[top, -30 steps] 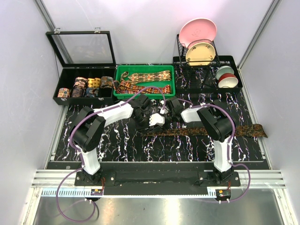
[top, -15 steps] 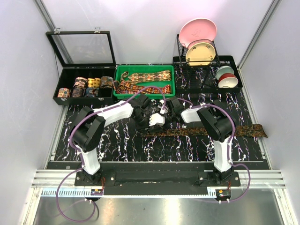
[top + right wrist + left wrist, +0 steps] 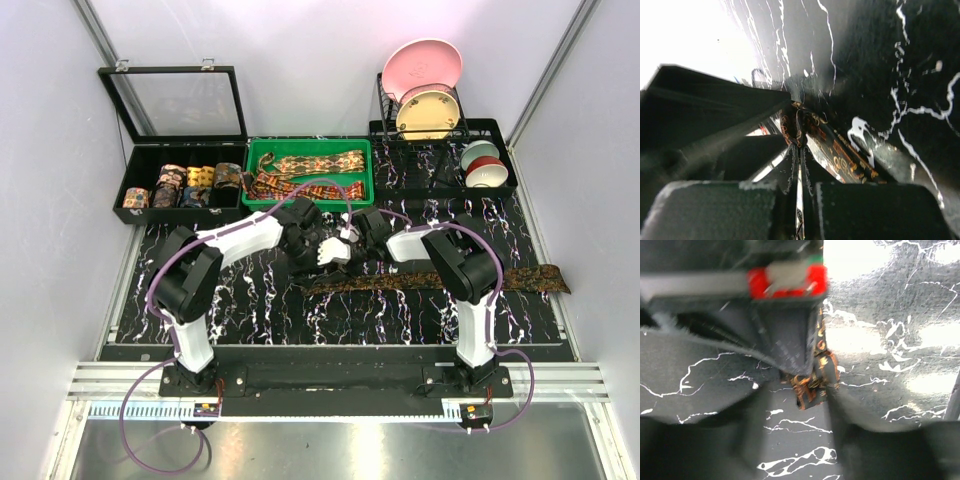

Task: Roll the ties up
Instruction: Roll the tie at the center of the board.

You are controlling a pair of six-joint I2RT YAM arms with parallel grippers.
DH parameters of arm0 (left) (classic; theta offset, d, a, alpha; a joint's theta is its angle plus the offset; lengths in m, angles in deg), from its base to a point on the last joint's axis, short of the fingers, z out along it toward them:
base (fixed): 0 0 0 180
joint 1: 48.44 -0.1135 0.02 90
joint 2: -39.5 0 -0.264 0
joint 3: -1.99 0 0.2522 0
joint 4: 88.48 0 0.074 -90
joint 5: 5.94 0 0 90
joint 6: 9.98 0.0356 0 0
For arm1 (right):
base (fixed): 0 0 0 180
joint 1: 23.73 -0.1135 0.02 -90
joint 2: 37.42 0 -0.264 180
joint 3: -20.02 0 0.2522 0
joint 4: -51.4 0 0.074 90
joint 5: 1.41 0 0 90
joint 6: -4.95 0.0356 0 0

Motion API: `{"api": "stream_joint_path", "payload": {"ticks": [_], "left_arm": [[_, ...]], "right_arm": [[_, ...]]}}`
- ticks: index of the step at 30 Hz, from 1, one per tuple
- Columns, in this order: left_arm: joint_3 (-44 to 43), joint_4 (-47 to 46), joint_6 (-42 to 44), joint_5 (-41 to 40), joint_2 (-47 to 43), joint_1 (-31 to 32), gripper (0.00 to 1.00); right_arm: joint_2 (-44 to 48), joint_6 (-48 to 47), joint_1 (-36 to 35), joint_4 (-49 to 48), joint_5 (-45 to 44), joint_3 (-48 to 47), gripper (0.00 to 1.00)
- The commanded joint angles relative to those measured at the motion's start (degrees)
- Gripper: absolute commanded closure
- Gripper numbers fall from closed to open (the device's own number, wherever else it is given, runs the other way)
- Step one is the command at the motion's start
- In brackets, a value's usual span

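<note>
A dark brown and gold tie (image 3: pixel 450 277) lies flat across the marble table, its wide end at the right. Its narrow end is at the centre, where both grippers meet. My right gripper (image 3: pixel 356 250) is shut on that narrow end; in the right wrist view the fingers (image 3: pixel 810 172) pinch a small fold of the tie (image 3: pixel 840 155). My left gripper (image 3: pixel 335 258) is open right beside it. In the left wrist view its fingers stand a little apart, with the tie end (image 3: pixel 812 382) just beyond them, under the right gripper (image 3: pixel 785 340).
A green tray (image 3: pixel 258 200) behind the grippers holds loose ties (image 3: pixel 310 162). An open black case (image 3: pixel 130 160) at the back left holds several rolled ties (image 3: pixel 185 185). A dish rack with plates (image 3: pixel 425 95) and bowls (image 3: pixel 480 165) stands at the back right.
The left gripper has shifted slightly away from the arm bases, toward the green tray. The right gripper and the tie have hardly moved.
</note>
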Motion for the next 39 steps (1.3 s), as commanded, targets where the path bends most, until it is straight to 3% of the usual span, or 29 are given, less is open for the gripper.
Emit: {"api": "stream_joint_path", "payload": {"ticks": [1,3,8,14,17,19,20,23,25,27,28,29,31,39], "left_arm": [[0.40,-1.73,-1.19,5.29,-5.51,-3.43,0.36],[2.51,-4.18,-1.46,6.52,-8.84,-4.23,0.26],[11.03,-15.78,-7.16,6.53,-19.82,-7.31,0.15],[24.03,-38.10,-20.00,-2.77,-37.47,-10.12,0.01],[28.09,-47.52,-26.05,-6.74,-44.61,-10.04,0.01],[24.52,-43.69,-26.42,-3.42,-45.34,-9.69,0.01],[22.23,-35.05,-26.51,-1.84,-44.03,-9.77,0.01],[15.35,-24.61,-22.47,7.03,-39.56,-9.86,0.01],[18.83,-29.30,-31.21,10.13,-39.18,-9.77,0.01],[23.32,-40.54,-40.52,12.41,-40.58,-8.82,0.01],[28.65,-43.45,-41.27,12.50,-41.29,-7.68,0.01],[31.32,-50.18,-40.84,11.29,-43.03,-6.36,0.01],[38.33,-55.06,-37.42,9.44,-43.84,-3.10,0.01],[54.44,-73.19,-30.40,9.67,-43.67,-2.48,0.05]], "right_arm": [[3.53,-3.75,0.98,3.83,-1.75,-0.05,1.00],[3.01,-4.98,1.33,5.15,-1.84,-0.14,1.00],[2.21,-7.27,1.25,9.26,-3.07,-1.37,1.00],[2.13,-8.59,1.33,11.84,-5.09,-2.08,1.00],[1.69,-8.85,1.33,12.37,-5.18,-2.60,1.00],[1.77,-9.03,1.24,12.45,-5.09,-2.69,1.00],[1.60,-9.03,1.33,12.54,-5.00,-2.78,1.00],[1.69,-8.94,1.25,12.46,-4.30,-2.60,1.00],[1.60,-9.12,1.33,12.54,-4.30,-2.52,1.00],[1.42,-9.12,1.25,12.54,-4.22,-2.69,1.00],[1.77,-9.12,1.42,12.98,-4.30,-2.95,1.00],[1.86,-9.90,1.42,13.50,-4.39,-3.22,1.00],[1.51,-11.05,1.42,15.08,-3.95,-4.01,1.00],[0.63,-14.21,2.12,16.94,-0.70,-5.51,1.00]]}}
